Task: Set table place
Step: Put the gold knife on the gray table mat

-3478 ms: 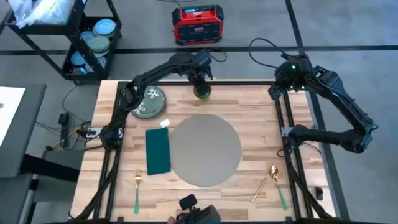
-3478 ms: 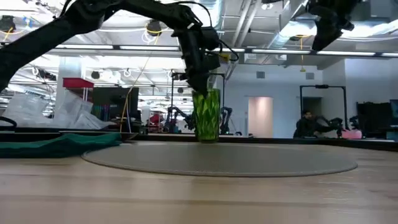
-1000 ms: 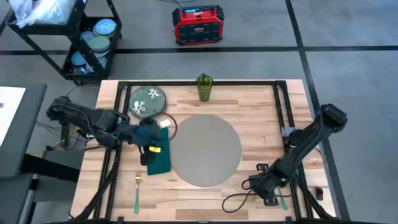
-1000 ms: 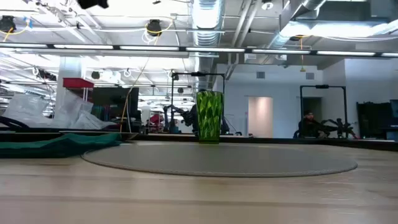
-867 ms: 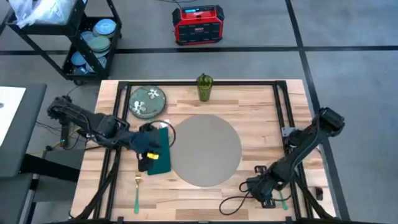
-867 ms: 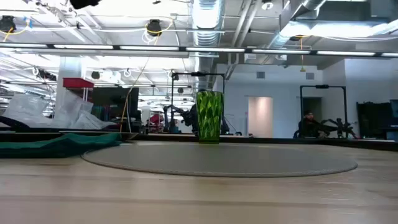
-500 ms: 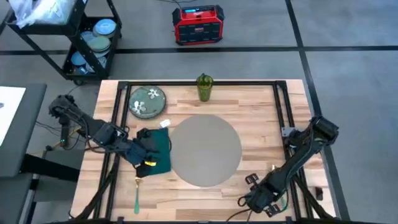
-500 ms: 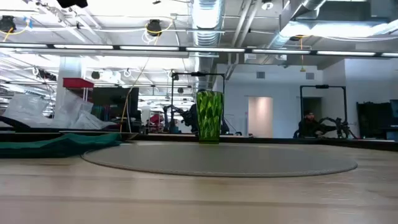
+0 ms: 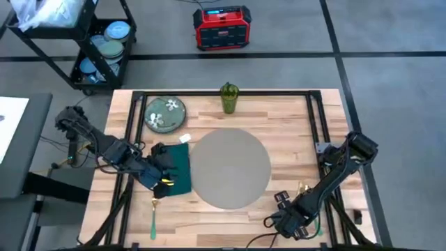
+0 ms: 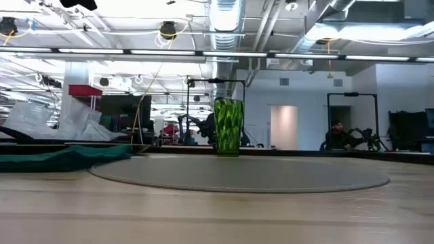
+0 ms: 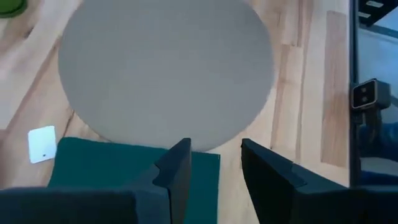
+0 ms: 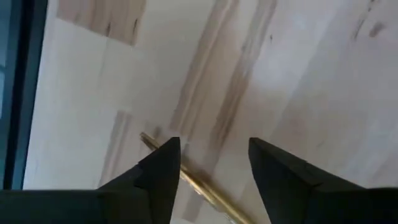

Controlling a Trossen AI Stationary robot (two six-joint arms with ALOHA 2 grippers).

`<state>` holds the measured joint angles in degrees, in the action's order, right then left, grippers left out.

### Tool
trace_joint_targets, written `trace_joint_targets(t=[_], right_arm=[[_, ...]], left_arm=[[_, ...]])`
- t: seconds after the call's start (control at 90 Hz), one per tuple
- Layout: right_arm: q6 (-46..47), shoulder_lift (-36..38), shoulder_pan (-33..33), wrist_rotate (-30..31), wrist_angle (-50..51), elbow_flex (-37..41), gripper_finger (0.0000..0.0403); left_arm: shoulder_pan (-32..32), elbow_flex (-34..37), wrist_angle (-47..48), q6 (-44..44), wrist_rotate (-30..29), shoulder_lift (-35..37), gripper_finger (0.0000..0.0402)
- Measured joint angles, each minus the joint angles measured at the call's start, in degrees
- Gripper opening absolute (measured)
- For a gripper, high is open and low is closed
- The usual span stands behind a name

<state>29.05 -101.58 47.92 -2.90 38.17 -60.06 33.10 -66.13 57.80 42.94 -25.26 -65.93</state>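
The place (image 9: pixel 228 167) lies flat in the middle of the desk (image 9: pixel 279 122), bare, just ahead of the left end effector (image 11: pixel 211 165). It looks thin and limp, so it would slide rather than lift; an edge pinch is the likely hold. The napkin (image 9: pixel 178 167) under the left end effector is soft cloth, best taken at a corner. That end effector is released and empty. The right end effector (image 12: pixel 208 165), also released, hovers over a slim gold utensil (image 12: pixel 199 183), stiff and slippery, best taken mid-handle.

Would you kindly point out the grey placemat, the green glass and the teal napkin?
grey placemat (image 9: pixel 230 167), high view, its bare centre.
green glass (image 10: pixel 228 127), low view, middle of its side.
teal napkin (image 11: pixel 118 163), left wrist view, its flat top.
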Motion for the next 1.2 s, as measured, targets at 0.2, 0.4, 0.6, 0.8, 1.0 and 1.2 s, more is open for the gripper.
trace_joint_targets(t=[0.2, 0.4, 0.6, 0.8, 1.0, 1.2], right_arm=[[4.47, 0.00, 3.99, -0.02, -1.85, 0.57, 0.0155], [14.41, 0.00, 5.58, 0.03, -1.99, 1.15, 0.0154], [17.54, 0.01, 5.31, 3.35, -1.97, 1.15, 0.0154], [19.12, 0.02, 5.73, 3.46, -0.97, 1.18, 0.0154], [14.65, 0.02, 6.22, 3.13, -0.63, 1.19, 0.0154], [15.51, 0.21, 7.74, 5.18, -1.58, 2.43, 0.0148]], left_arm=[[0.00, -0.02, 0.77, 1.32, -2.99, -0.02, 0.0123], [0.00, -0.02, 0.79, 2.73, -3.32, -0.04, 0.0123], [-0.09, -0.02, 0.81, 1.67, -4.26, -0.04, 0.0123], [-0.57, -0.02, 1.46, 1.05, -4.61, -0.04, 0.0123], [-0.57, -0.02, 4.48, 1.08, -4.59, -0.04, 0.0123], [-0.57, -0.02, 4.85, 1.75, -4.58, -0.04, 0.0123]])
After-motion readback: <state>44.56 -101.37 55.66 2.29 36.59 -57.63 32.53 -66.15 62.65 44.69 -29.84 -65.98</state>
